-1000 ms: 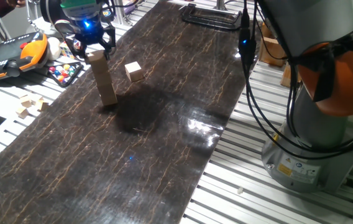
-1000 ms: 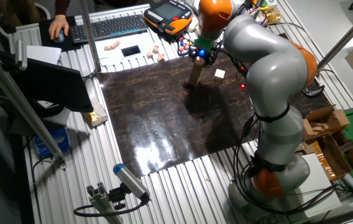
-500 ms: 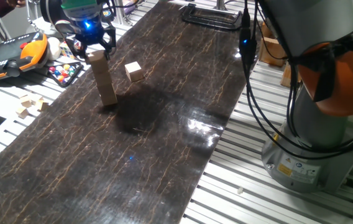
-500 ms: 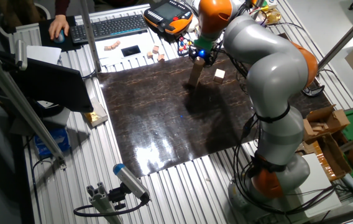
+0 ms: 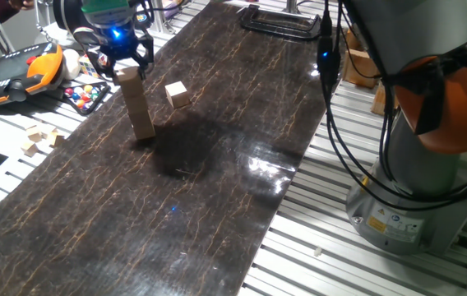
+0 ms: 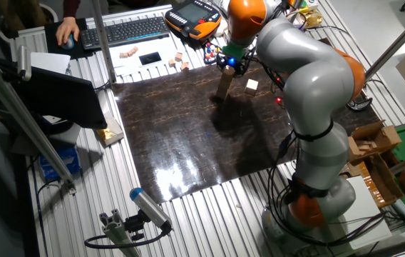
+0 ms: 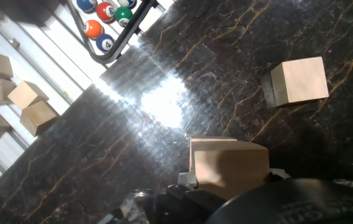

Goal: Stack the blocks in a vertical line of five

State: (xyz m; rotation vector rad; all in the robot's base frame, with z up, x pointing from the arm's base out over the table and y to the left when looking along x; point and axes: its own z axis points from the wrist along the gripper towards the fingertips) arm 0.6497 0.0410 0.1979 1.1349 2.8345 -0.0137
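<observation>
A leaning stack of tan wooden blocks (image 5: pixel 138 105) stands on the dark mat, also seen as the stack (image 6: pixel 223 86) from the other side. My gripper (image 5: pixel 122 64) hangs right over its top block (image 7: pixel 229 163), fingers closed on that block, holding it. One loose block (image 5: pixel 177 94) lies on the mat just right of the stack; it shows as the loose block (image 6: pixel 252 86) and as the loose block (image 7: pixel 297 81). The hand view hides the lower blocks under the top one.
Small pale wooden bits (image 5: pixel 40 138) lie off the mat's left edge, seen as bits (image 7: pixel 12 93) from the hand. A tray of coloured balls (image 5: pixel 85 94) and an orange pendant (image 5: pixel 16 70) sit beyond. The robot base (image 5: pixel 414 164) stands right.
</observation>
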